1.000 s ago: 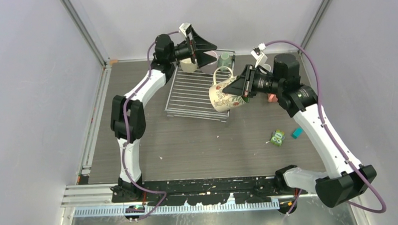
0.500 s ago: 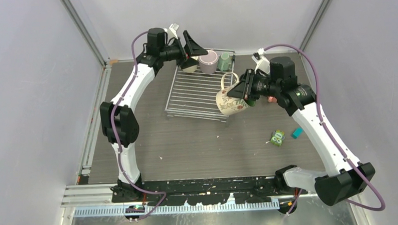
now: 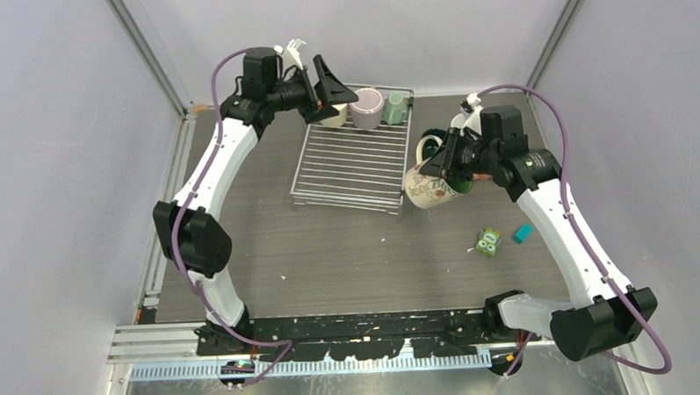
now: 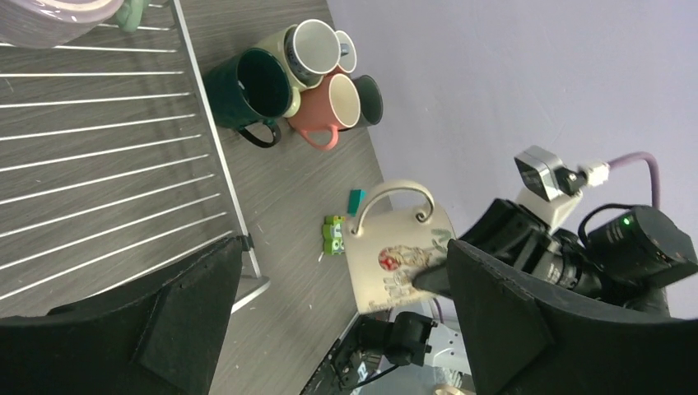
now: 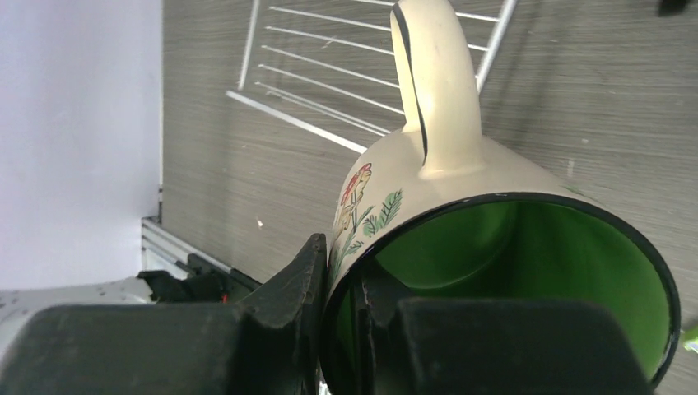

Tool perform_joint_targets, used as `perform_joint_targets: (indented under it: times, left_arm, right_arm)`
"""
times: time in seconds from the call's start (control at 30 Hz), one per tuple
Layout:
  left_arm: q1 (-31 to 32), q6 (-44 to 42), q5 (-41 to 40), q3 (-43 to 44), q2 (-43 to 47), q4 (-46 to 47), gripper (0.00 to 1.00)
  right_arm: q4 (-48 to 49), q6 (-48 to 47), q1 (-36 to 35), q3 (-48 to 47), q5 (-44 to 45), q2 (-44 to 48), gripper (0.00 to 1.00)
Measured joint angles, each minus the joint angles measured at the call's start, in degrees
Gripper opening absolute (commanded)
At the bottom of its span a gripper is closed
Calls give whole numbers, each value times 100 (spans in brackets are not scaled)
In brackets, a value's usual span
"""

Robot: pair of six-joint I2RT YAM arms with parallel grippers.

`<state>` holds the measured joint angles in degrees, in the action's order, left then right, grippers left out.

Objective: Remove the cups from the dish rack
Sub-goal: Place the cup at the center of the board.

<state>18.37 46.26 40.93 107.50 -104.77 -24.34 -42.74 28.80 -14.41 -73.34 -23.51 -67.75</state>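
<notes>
The right gripper [image 3: 453, 163] grips the rim of a cream floral mug [image 3: 428, 189], tilted above the counter [image 3: 331, 251] just off the dish rack's [image 3: 350, 167] right edge. The left gripper [image 3: 330, 95] hangs wide open over the rack's far-left corner, near a mauve mug [image 3: 367, 107] and a pale green mug [image 3: 397, 106].

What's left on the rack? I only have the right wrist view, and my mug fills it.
Observer: Three at the rack's far edge: a cream cup, a mauve cup and a green cup.
Operator: Is the left arm holding one?
Observer: No. The left fingers are open, hovering by the cream cup, which they partly hide.
Operator: Where do the unloaded ones sit?
Observer: In a cluster on the table right of the rack. The left wrist view shows it beyond your mug.
</notes>
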Motion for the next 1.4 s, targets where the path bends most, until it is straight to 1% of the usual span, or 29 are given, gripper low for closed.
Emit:
perform_joint_targets:
  times: [0.27,0.47,0.6,0.97,1.4]
  left_arm:
    - [234,-238,-87,-461,723,-186,96]
    - [466,-479,-127,-732,1093,-391,96]
    - [514,-581,-153,-881,1261,-472,96]
    - [590,-629,-192,-1145,1360,-525,96]
    - [627,-629,-190,-1156,1390,-522,96]
  right_arm:
    - [-446,-111,39,-7,962,-142,1]
    - [-647,-133,11,-11,1781,-772,1]
    - [-673,-131,-83,-48,2286,-1080,1]
    - [-678,146,-245,-476,3032,-1932,1]
    - [-693,684,-457,-1080,3755,-3001,1]
